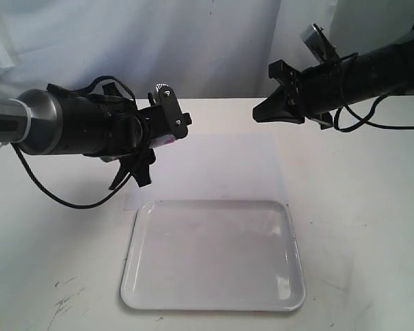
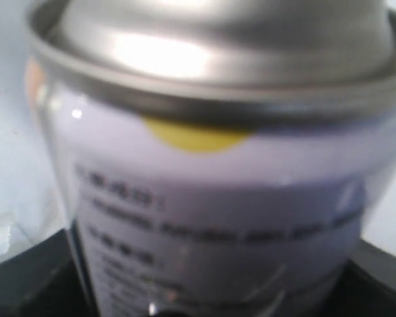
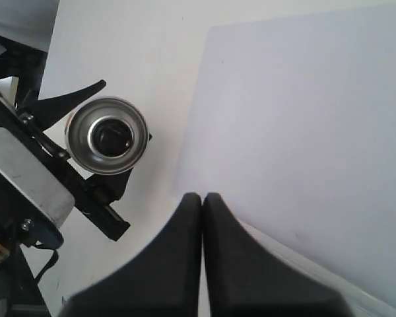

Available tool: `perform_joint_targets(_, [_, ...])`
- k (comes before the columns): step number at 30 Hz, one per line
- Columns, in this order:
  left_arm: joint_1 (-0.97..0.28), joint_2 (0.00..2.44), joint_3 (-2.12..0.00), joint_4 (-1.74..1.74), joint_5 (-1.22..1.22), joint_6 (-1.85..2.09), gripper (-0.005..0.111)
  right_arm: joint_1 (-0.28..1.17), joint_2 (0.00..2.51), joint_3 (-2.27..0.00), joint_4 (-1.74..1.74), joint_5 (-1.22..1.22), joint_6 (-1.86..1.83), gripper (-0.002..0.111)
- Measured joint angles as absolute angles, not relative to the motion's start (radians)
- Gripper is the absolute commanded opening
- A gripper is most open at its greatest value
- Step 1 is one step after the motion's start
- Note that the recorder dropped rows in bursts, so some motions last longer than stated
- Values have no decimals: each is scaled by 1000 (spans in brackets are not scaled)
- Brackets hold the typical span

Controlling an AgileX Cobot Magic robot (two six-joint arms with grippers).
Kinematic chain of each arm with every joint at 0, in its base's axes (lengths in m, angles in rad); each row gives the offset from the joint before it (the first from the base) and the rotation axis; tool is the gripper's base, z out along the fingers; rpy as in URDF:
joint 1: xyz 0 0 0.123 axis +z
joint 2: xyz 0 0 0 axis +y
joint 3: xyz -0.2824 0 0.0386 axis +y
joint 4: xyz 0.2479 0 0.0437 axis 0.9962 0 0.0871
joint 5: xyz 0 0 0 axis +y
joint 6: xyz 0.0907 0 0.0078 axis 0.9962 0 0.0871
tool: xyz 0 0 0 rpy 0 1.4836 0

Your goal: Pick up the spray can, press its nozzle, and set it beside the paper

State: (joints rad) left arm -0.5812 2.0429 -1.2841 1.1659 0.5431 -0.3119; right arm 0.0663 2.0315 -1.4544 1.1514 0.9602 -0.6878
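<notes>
My left gripper (image 1: pixel 159 143) is shut on the spray can (image 2: pixel 218 198) and holds it in the air over the table, left of the paper (image 1: pixel 217 165). In the left wrist view the white body with black print, a yellow dot and the silver shoulder fill the picture. The right wrist view looks down on the can's silver dome (image 3: pixel 107 135) with its black nozzle (image 3: pixel 112 137), the left gripper's black fingers (image 3: pixel 79 96) on either side. My right gripper (image 3: pixel 202 198) is shut and empty, hanging above the paper's far edge (image 1: pixel 257 114), apart from the can.
A glossy white tray (image 1: pixel 127 276) with a raised rim lies in front of the paper (image 3: pixel 303 119), overlapping its near edge. A white cloth backdrop hangs behind the table. Black cables trail from both arms.
</notes>
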Motion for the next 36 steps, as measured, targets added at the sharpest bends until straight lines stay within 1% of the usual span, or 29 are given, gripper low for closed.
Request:
perform_joint_targets(10, [-581,2106,-1284,1201,543,-329,0,93,2104,-1506,1157,980,-702,0])
perform_joint_targets(14, [-581,2114,-1304,1261,532,-408,0,98,2135,-1544,1157,989,-722,0])
perform_joint_targets(21, [-581,2118,-1354,1253,517,-431,0,110,2206,-1622,1167,1027,-735,0])
perform_joint_targets(29, [-581,2161,-1354,1249,517,-431,0,115,2256,-1713,1180,1076,-733,0])
perform_joint_targets(36, [-581,2175,-1354,1242,509,-428,0,115,2308,-1746,1195,1090,-728,0])
